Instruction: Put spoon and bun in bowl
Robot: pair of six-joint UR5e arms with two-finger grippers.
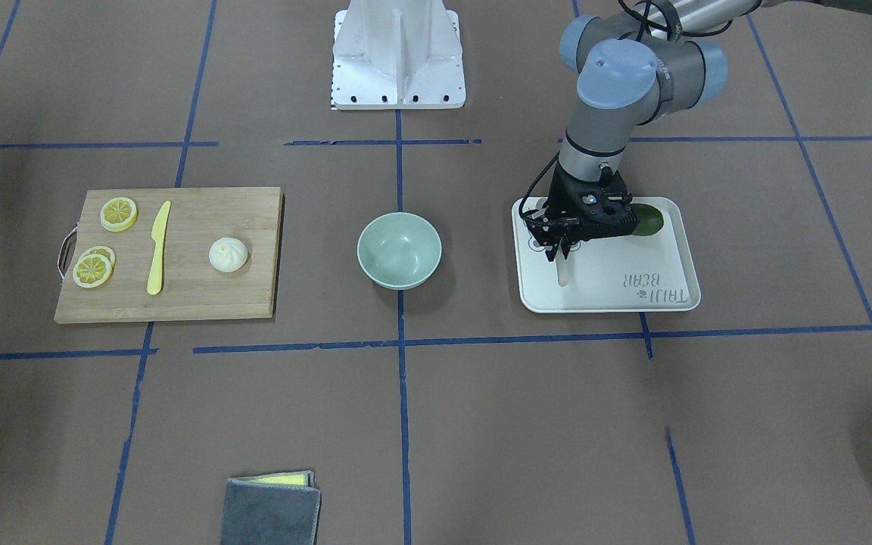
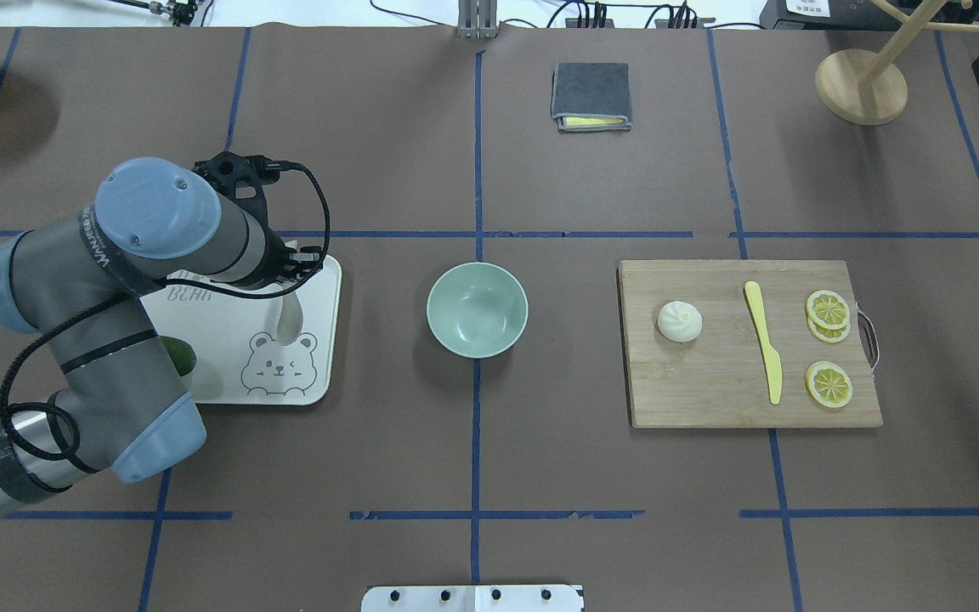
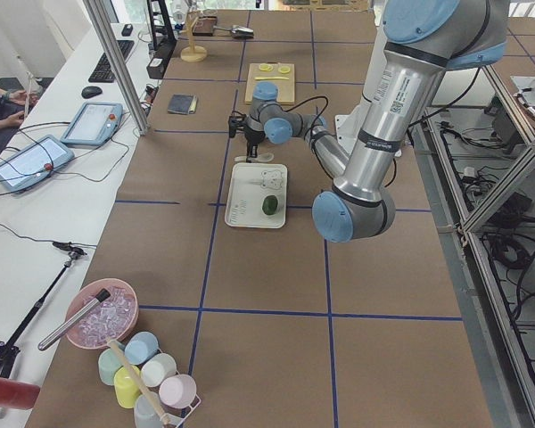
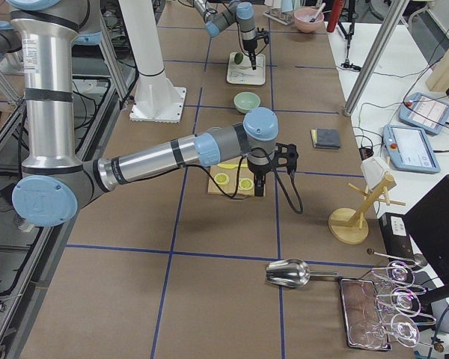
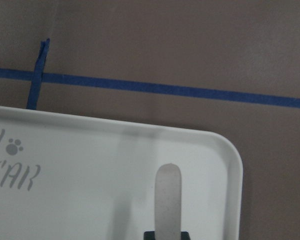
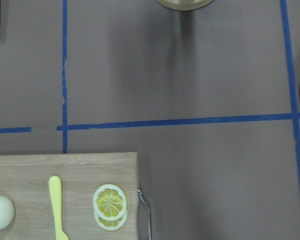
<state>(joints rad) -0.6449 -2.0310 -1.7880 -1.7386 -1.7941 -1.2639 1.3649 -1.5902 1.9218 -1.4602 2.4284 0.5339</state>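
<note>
The mint-green bowl [image 1: 399, 250] stands empty at the table's middle; it also shows in the overhead view [image 2: 478, 308]. The white bun [image 1: 228, 254] lies on the wooden cutting board [image 1: 201, 295], and shows in the overhead view [image 2: 679, 321] and the right wrist view [image 6: 0, 212]. My left gripper [image 1: 561, 253] is over the white tray [image 1: 633, 295], shut on the pale spoon [image 5: 168, 200], which is held level above the tray [image 2: 290, 321]. My right gripper [image 4: 259, 187] hovers over the board's outer edge; it is open.
A yellow knife [image 1: 157, 248] and lemon slices [image 1: 119, 213] lie on the board beside the bun. A dark green fruit [image 1: 648, 221] lies on the tray behind my left gripper. A folded grey cloth [image 1: 271, 511] lies at the operators' edge. A wooden stand [image 2: 861, 85] is far right.
</note>
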